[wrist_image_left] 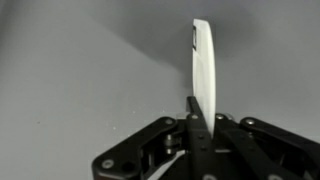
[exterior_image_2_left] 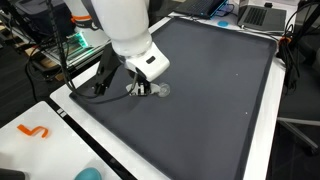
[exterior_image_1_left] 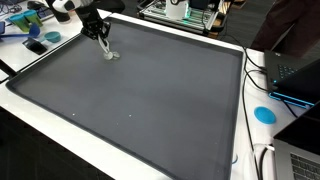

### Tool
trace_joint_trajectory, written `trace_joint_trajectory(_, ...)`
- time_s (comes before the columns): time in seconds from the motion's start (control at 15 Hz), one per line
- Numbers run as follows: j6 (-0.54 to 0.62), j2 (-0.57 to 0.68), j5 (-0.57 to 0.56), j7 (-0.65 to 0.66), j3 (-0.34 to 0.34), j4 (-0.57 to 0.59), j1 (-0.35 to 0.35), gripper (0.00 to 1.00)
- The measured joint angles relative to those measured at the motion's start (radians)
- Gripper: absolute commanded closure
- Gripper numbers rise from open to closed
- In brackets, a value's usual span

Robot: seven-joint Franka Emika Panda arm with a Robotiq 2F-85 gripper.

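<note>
My pincer (wrist_image_left: pixel 197 108) is clenched on a thin white piece (wrist_image_left: pixel 202 60). In the wrist view my two dark fingers (wrist_image_left: pixel 190 112) are drawn tight together, with the near end of the piece pinched between them. The rest of it runs straight out past my fingertips, seen edge-on as a narrow pale strip. I cannot tell from this what kind of thing it is.

Under me and on every side lies a dark grey mat (wrist_image_left: pixel 80 70). In both exterior views my pincer (exterior_image_1_left: pixel 105 46) (exterior_image_2_left: pixel 142 88) hangs low over a far corner region of the mat (exterior_image_1_left: pixel 150 100) (exterior_image_2_left: pixel 215 90), and the white piece (exterior_image_1_left: pixel 112 55) (exterior_image_2_left: pixel 160 90) shows as a small pale shape right at my fingertips. Whether it touches the mat or sits just above it I cannot tell.

The mat rests on a white table (exterior_image_1_left: pixel 60 135). Well apart from my pincer, off the mat, a blue disc (exterior_image_1_left: pixel 264 114) and an orange squiggle (exterior_image_2_left: pixel 35 131) lie on the table.
</note>
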Motion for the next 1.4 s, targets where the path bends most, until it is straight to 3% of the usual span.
trace_joint_trajectory(0.2, 0.028, 0.004, 0.028, -0.014, 0.014, 0.001, -0.001, 0.99)
trace_joint_trajectory(0.6, 0.19, 0.018, 0.109, -0.006, 0.064, -0.002, 0.0, 0.99)
trace_joint_trajectory(1.4, 0.311, -0.067, 0.105, 0.149, 0.073, -0.047, 0.019, 0.99)
